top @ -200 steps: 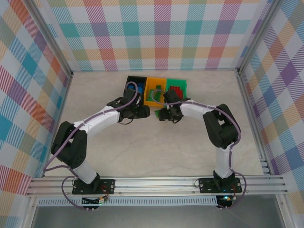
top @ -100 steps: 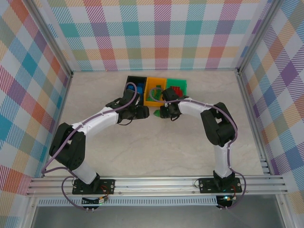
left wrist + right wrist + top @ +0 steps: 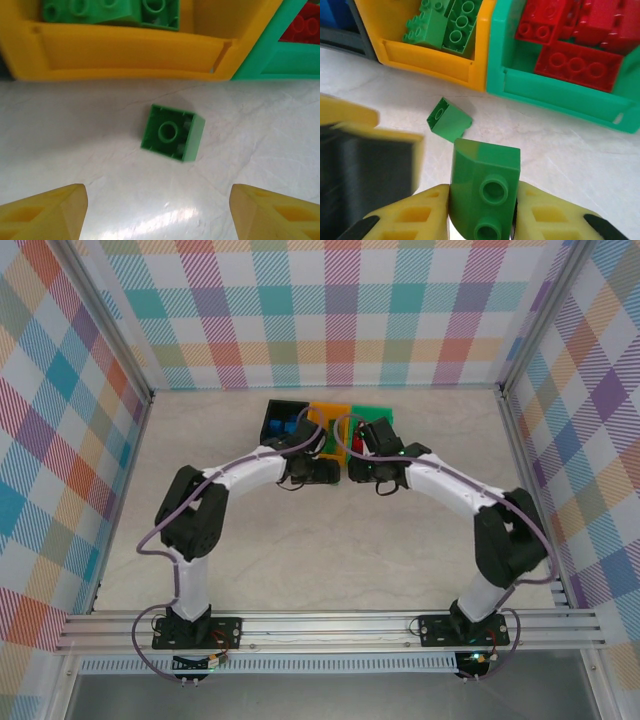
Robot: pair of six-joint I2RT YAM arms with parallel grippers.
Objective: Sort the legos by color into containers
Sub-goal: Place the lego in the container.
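arms white links, black joints | cables purple | claw fingers yellow

You've got bare pale marble-look tabletop all round the loose small green plastic brick except behind it, where the orange-yellow plastic bin and green plastic bin walls stand close. The left gripper crowds the right gripper from the left, so the open room's on the right.

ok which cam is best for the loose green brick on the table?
Left wrist: loose green brick centred, close, unobstructed. Right wrist has it smaller, beyond the held brick. Top external: arms crowd that spot.
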